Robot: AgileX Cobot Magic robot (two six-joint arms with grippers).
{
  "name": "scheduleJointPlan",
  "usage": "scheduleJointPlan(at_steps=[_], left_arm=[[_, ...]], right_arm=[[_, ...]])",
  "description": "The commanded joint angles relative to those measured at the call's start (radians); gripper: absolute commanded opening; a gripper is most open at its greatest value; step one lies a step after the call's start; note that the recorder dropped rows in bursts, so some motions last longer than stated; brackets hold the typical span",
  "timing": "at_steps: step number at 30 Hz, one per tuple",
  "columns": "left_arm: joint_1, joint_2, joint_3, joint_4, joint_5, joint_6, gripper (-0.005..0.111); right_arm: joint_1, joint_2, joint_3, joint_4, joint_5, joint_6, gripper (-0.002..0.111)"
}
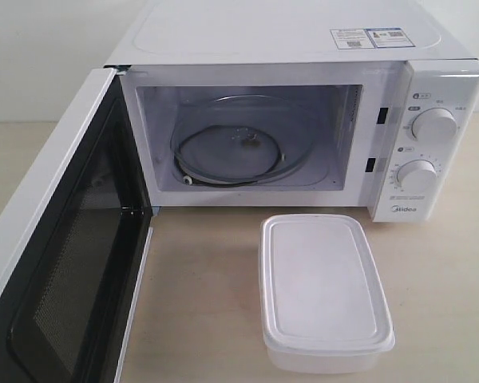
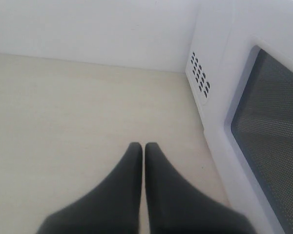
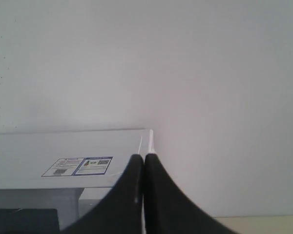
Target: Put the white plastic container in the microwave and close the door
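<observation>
Nearest, on the pale worktop (image 1: pixel 199 295), the rectangular translucent-white plastic container (image 1: pixel 323 291) sits with its flat lid on, just before the right half of the cavity of the large white microwave (image 1: pixel 247 32). The white side-hinged door (image 1: pixel 72 263) with its dark mesh window stands swung wide to the left. The cavity lies open to view down to its round glass turntable (image 1: pixel 231 152). The left end effector (image 2: pixel 144 146) is clenched empty over the worktop beside the door's outer face. The right end effector (image 3: pixel 144 157) is clenched empty too, well back from the stickers (image 3: pixel 78 166) on the microwave's top.
</observation>
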Motion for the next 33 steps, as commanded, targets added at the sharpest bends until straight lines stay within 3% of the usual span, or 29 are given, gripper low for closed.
scheduleJointPlan(at_steps=[1,5,16,19,26,33], left_arm=[[0.003,-0.003,0.004,-0.005,0.000,-0.001,0.004],[0.003,-0.003,0.004,-0.005,0.000,-0.001,0.004],[0.003,-0.003,0.004,-0.005,0.000,-0.001,0.004],[0.003,-0.003,0.004,-0.005,0.000,-0.001,0.004],[0.003,-0.003,0.004,-0.005,0.000,-0.001,0.004],[0.003,-0.003,0.004,-0.005,0.000,-0.001,0.004]], right_arm=[[-0.003,0.010,-0.009,0.001,-0.025,0.099,0.000],[-0.003,0.010,-0.009,0.001,-0.027,0.223,0.000],[-0.003,0.010,-0.009,-0.013,-0.032,0.205,0.000],[-0.003,0.027,-0.011,-0.103,-0.040,0.107,0.000],[0.011,0.169,-0.024,-0.420,-0.064,0.230,0.000],[0.073,0.347,0.058,-0.506,-0.259,0.270,0.000]])
